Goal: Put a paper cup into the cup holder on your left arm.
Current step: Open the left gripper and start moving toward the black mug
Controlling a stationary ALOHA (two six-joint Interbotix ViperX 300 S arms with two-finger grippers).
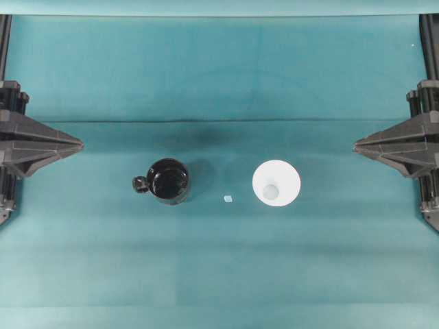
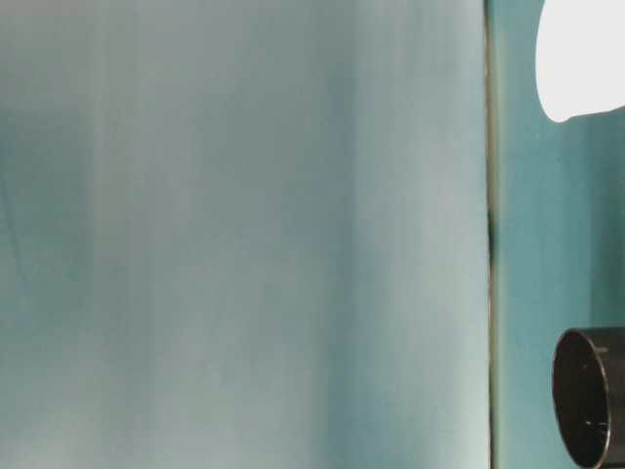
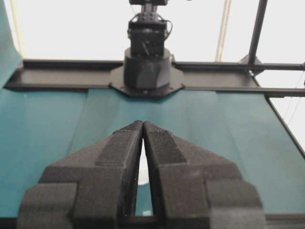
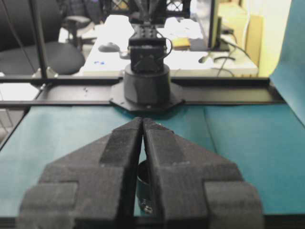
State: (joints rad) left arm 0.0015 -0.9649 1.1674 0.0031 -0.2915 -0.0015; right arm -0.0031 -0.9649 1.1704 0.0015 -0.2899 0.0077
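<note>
On the teal worktop (image 1: 219, 274), the cup holder (image 1: 168, 180) stood at 9 o'clock from the left claw (image 1: 81, 144), well apart. The paper cup (image 1: 276, 182) stood between, nearer the left claw. Both claws pointed level inward, tips together, empty.

The left tool (image 3: 143, 125) fills the lower half of the view. Its two black fingers (image 3: 114, 152) taper forward to pointed tips that meet, leaving only a thin gap further back; nothing is held between them. A sliver of white shows through that gap. Beneath the tool lies the teal surface (image 3: 228, 129). At the far edge, directly ahead, stands the opposite arm's black base (image 3: 147, 71) on a black rail (image 3: 66, 78). The background beyond is bright and washed out.
</note>
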